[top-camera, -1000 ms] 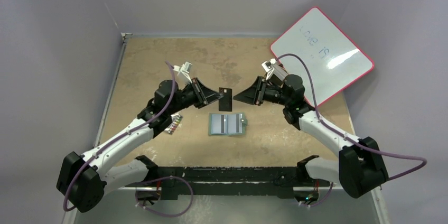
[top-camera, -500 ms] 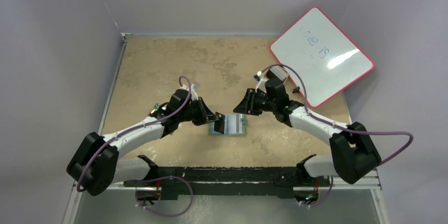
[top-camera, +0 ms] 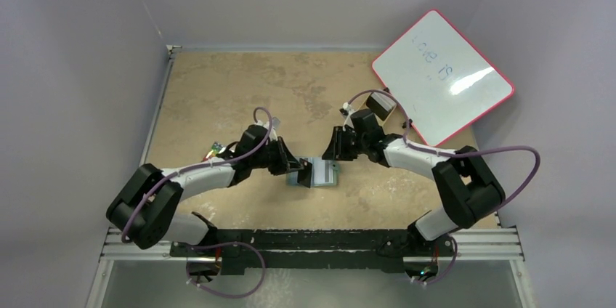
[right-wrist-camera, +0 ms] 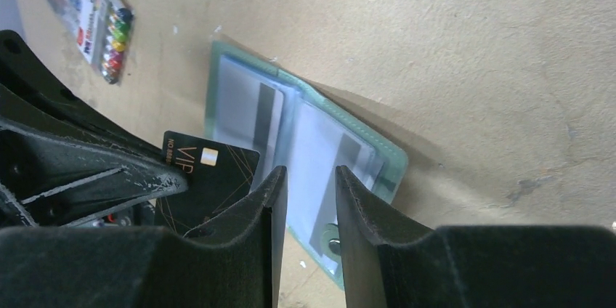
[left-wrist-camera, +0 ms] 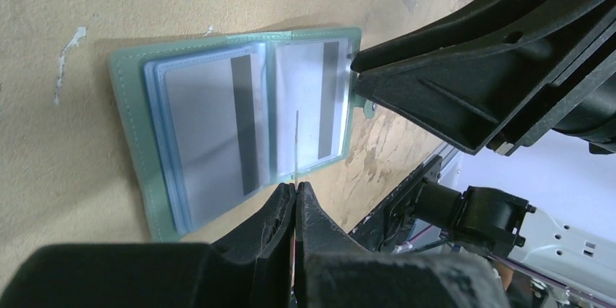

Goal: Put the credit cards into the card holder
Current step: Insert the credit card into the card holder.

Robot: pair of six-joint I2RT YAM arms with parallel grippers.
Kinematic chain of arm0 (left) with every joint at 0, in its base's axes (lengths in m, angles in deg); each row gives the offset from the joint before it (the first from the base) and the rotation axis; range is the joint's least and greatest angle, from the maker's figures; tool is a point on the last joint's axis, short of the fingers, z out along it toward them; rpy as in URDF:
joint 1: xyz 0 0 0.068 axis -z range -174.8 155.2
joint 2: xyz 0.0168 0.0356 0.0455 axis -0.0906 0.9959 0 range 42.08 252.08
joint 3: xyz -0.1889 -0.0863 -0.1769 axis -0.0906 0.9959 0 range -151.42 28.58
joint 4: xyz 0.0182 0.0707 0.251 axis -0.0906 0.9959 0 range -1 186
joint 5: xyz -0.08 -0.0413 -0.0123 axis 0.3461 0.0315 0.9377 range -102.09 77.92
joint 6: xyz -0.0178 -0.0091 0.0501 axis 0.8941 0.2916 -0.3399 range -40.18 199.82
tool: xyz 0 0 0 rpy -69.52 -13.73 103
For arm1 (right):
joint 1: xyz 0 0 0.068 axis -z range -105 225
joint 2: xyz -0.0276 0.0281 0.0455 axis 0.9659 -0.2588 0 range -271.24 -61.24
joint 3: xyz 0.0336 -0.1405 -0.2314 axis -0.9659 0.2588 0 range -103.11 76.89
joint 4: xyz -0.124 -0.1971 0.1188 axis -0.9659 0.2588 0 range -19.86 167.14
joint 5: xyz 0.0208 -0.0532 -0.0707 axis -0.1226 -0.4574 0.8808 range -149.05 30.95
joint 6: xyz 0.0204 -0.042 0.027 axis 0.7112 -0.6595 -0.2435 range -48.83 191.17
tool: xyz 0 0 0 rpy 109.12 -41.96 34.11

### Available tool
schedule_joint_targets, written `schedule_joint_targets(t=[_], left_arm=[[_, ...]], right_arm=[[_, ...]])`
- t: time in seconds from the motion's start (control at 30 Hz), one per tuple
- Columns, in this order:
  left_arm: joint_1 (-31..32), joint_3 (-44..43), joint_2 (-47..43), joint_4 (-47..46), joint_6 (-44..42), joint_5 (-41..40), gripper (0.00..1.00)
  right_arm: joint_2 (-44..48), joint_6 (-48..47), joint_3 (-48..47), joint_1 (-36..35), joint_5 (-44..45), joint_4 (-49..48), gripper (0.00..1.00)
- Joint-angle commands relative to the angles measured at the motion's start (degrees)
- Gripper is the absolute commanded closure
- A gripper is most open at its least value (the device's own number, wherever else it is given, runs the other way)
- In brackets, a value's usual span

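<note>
— Item one, black card [right-wrist-camera: 211,166]?
— Clamped edge-on in the shut left hand [left-wrist-camera: 296,188], its tip just over the open card holder [top-camera: 325,173], on the page farther from the snap tab [right-wrist-camera: 330,235]. Holder flat on the surface [top-camera: 240,90].
— Right hand [right-wrist-camera: 310,173]?
— Jaws part open, gripping nothing, low beside that tab.

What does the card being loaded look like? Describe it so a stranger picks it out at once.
On the tan table, find the open green card holder near its middle. Over it, the left end effector pinches a card on edge: black with gold VIP lettering, unlike the grey, dark-striped cards already sleeved.
</note>
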State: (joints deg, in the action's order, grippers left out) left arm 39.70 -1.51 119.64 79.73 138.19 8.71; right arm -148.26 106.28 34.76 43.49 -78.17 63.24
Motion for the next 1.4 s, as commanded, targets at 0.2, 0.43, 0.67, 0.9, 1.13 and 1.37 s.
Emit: schedule_joint_targets(t=[0.2,0.43,0.67,0.9,1.13,1.37], left_arm=[[-0.4,-0.75,5.4,-8.73,0.66,2.53,1.0],[-0.4,-1.9,8.23,-9.22,-0.01,1.97,1.0],[-0.44,-2.16,10.22,-10.34,-0.37,1.4,1.0],[-0.4,-2.26,10.45,-9.71,-1.08,-0.44,1.0],[-0.4,-2.47,11.71,-11.61,-1.19,-1.57,1.0],[-0.41,-1.71,13.44,-15.57,-0.33,-1.35,1.0]], right_arm=[[-2.79,-3.78,-0.85,-0.4,4.49,1.73,0.69],[-3.44,-4.55,-0.15,-0.44,5.31,1.8,0.72],[-2.6,-4.61,0.17,-0.4,6.22,2.1,0.72],[-2.19,-4.52,0.85,-0.43,6.78,1.89,0.73],[-2.02,-4.45,1.59,-0.4,6.48,1.54,0.73],[-1.32,-4.48,1.07,-0.44,7.03,2.78,0.73]])
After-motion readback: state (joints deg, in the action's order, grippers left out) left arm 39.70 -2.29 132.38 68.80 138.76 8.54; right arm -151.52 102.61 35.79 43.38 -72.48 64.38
